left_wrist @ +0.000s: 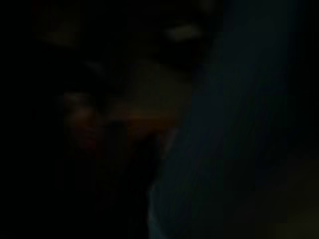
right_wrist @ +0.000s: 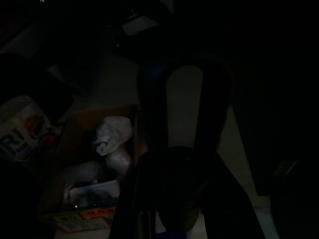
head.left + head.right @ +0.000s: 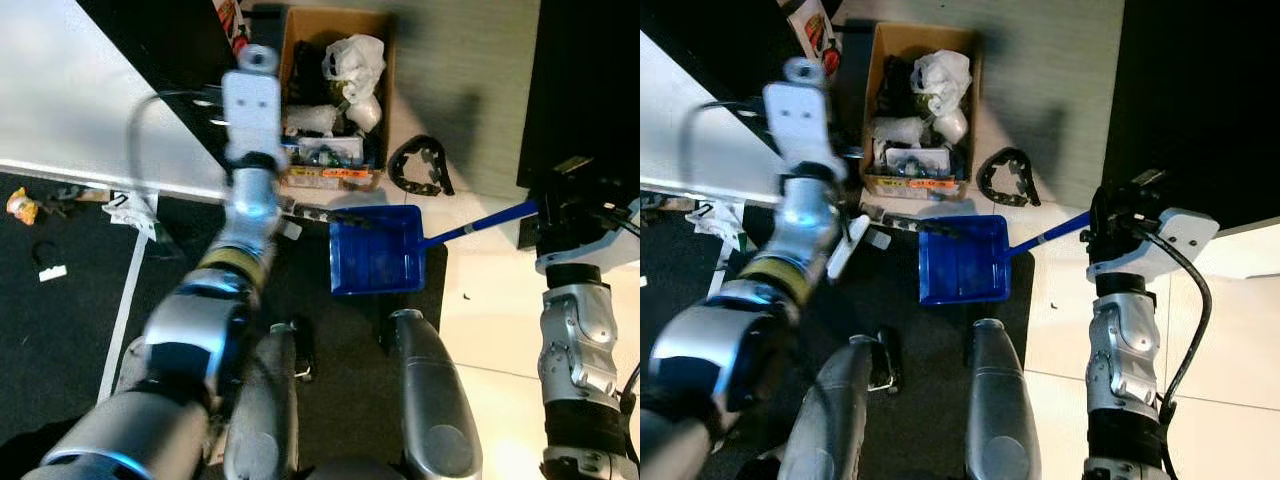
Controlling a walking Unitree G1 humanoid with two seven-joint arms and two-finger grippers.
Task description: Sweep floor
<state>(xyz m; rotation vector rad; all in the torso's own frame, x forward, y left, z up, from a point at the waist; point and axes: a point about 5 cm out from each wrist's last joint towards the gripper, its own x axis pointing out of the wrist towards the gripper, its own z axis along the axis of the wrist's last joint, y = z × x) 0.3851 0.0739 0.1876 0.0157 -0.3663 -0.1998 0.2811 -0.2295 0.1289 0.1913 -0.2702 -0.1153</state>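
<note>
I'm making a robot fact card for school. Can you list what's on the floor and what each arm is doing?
dustpan: blue dustpan flat on the dark mat, its handle reaching toward the right gripper
box: cardboard box of rubbish and a white bag, just beyond the dustpan
ring: black ring on the pale floor beside the box
left arm: left gripper stretched forward by the box, blurred
right arm: at the dustpan handle's end

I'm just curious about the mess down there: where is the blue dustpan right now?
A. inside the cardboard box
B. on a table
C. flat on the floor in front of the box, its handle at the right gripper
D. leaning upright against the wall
C: the dustpan lies flat on the floor just before the box, and its handle runs up to the right gripper.
</note>
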